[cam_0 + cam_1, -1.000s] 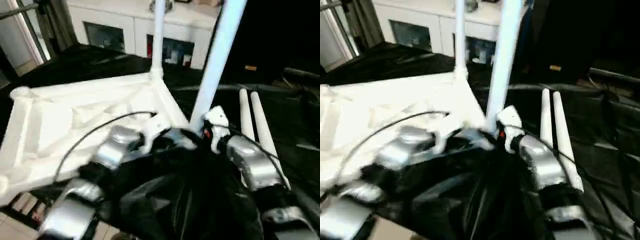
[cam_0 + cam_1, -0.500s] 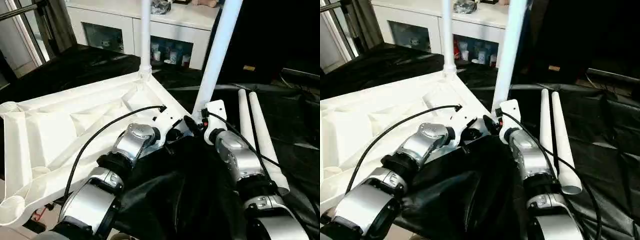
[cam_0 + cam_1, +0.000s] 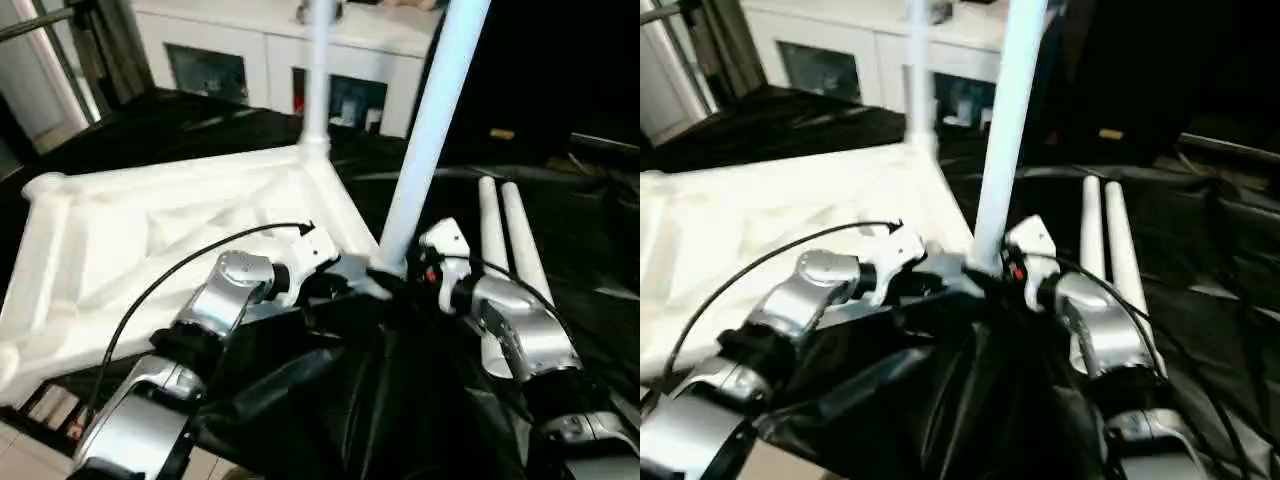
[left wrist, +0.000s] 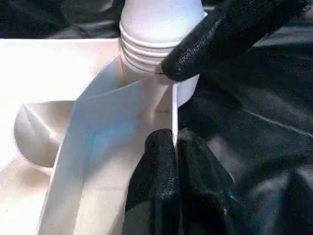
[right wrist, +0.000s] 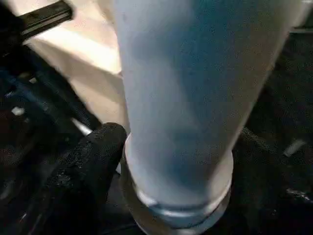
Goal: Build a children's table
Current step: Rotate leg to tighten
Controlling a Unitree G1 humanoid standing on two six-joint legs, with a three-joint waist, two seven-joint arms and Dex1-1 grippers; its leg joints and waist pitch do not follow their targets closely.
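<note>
- The tabletop looks like white moulded plastic, smooth with a soft sheen, ribbed on the side facing up.
- The upright leg is smooth white plastic; its base has fine ridged rings.
- The two loose legs are the same smooth white plastic.
- The table cover is black sheet, glossy and creased.
- The forearms look like brushed silver metal.
- The fingers are matt black and slightly grainy.
- The cabinet is smooth and white.

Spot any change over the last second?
No part visibly moved; only the head camera shifted. Left gripper stays shut on the edge of the white ribbed plastic tabletop; right gripper stays at the base of the near upright white tube leg. Far leg still stands, two loose legs still lie flat.
</note>
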